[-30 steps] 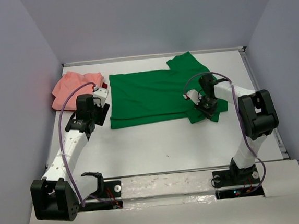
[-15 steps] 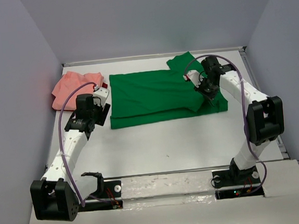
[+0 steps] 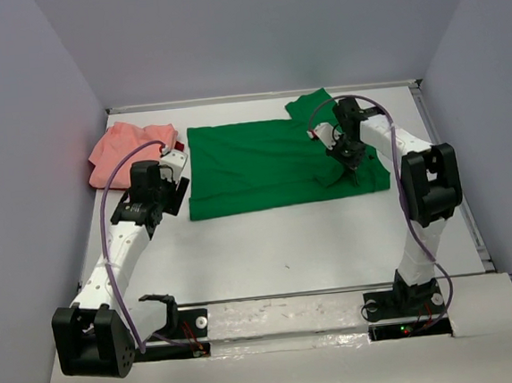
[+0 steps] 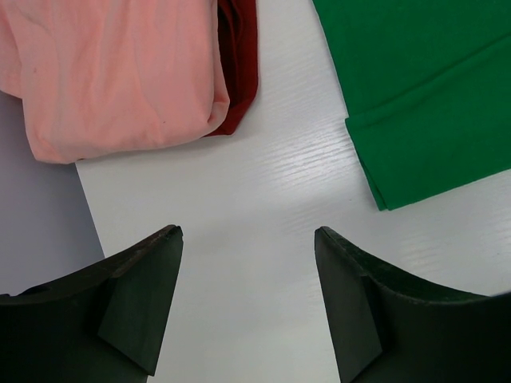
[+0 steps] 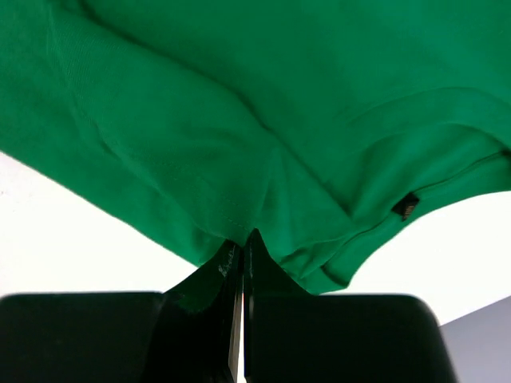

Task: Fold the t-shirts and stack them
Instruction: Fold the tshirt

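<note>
**Top and wrist views, L to R.**

Far-left corner of the table (image 3: 287,242): the salmon-pink t-shirt (image 3: 125,151) is seen loosely folded in a flat bundle. In the wrist view a strip of dark red cloth (image 4: 238,56) is shown tucked under its right edge, touching it.

Just beside the bundle, on the side nearer the arm bases, the L gripper (image 4: 247,239) is held over bare tabletop. Its jaws are spread wide w/ nothing between them, and no cloth is touched. The pink bundle is seen to the upper left of its fingers, and a corner of the green t-shirt (image 3: 254,165) to the upper right.

Centre: the green t-shirt is laid flat across the far half of the table, long axis L–R. Its left hem is kept apart from the pink bundle, and a doubled edge is visible along the near side.

Right: the R gripper (image 5: 243,243) is clamped tight on a fold of green cloth at the shirt's right end, approx. at the sleeve. The cloth is drawn into a ridge at the fingertips. A small black tag (image 5: 406,206) is seen on the hem nearby. Possibly more than one layer is pinched; this is not resolved by the wrist view.
</note>
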Available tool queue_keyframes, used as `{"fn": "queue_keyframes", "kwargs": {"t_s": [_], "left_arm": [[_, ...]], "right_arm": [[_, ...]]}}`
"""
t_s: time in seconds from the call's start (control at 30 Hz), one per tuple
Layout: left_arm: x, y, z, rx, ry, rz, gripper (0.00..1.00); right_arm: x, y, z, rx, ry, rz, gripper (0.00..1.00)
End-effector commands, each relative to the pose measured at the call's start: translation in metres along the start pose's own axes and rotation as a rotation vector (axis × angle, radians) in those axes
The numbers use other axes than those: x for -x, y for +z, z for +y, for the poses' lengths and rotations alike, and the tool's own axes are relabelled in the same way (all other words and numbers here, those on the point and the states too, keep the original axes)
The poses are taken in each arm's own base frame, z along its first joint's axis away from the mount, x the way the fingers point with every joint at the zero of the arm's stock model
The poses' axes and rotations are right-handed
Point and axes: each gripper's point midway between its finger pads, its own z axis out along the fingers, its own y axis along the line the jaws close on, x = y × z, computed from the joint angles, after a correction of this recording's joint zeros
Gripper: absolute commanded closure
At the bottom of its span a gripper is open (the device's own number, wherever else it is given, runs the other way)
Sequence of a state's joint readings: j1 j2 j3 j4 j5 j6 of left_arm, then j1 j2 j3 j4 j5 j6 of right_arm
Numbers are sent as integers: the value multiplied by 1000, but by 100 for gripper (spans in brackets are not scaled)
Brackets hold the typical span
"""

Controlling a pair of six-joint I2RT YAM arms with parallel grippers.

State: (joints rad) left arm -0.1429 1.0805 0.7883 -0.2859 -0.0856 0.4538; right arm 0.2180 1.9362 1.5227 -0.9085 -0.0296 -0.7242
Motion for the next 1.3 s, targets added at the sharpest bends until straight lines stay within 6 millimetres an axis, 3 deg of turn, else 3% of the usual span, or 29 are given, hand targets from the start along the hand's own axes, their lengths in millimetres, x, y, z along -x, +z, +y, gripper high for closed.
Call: {"fn": "queue_keyframes", "kwargs": {"t_s": [0.0, 0.7, 1.27], "left_arm": [[17, -3, 5, -3, -15, -35, 21], [16, 6, 1, -24, -9, -1, 20], [14, 14, -7, -60, 3, 33, 20]], "right_arm": [[31, -13, -21, -83, 7, -74, 100], [56, 20, -50, -120, 30, -61, 100], [78, 34, -77, -186, 32, -89, 100]]}}
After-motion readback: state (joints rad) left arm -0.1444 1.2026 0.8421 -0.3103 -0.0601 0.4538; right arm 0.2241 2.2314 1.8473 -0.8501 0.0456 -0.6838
